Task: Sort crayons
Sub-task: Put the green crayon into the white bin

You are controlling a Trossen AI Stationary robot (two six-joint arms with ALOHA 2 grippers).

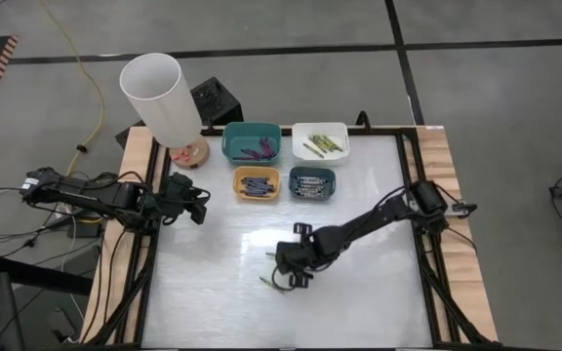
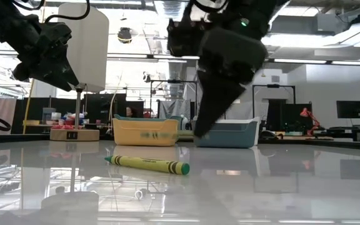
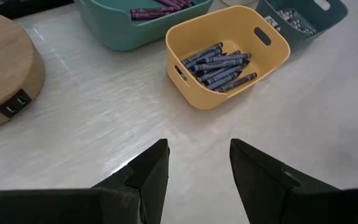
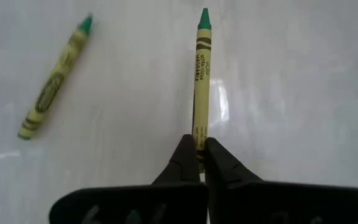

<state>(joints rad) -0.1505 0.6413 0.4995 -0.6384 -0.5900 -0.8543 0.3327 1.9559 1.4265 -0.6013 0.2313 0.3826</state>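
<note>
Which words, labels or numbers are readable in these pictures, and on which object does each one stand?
"LAMP 2": on a white sticker on the round wooden lamp base.
Printed wrapper text on the yellow-green crayon held in the right gripper: "ULTRA-CLEAN WASHABLE".
Wrapper print on the loose yellow-green crayon: blurred, not readable.

The left pincer (image 3: 199,163) stands open above the pale table (image 3: 92,118), with nothing between its two dark fingers (image 3: 151,171). Ahead is a yellow bin (image 3: 229,84) holding blue crayons (image 3: 219,65). Behind it, a teal bin (image 3: 123,31) holds purple crayons (image 3: 157,7). A round wooden lamp base (image 3: 5,74) is near.
</note>
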